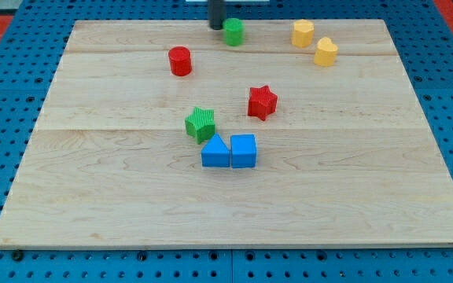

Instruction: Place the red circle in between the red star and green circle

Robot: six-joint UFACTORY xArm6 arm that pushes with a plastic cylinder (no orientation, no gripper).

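The red circle (180,60) stands on the wooden board at the upper left of middle. The green circle (233,31) is near the board's top edge, to the right of the red circle. The red star (263,102) lies near the board's middle, below and right of both. My tip (216,27) comes down at the top edge, just left of the green circle and close to touching it, above and right of the red circle.
A green star (200,124) lies left of the red star. A blue triangle (215,152) and a blue cube (243,151) sit side by side below it. Two yellow blocks (303,33) (325,52) are at the upper right. The board's top edge (132,22) is close to my tip.
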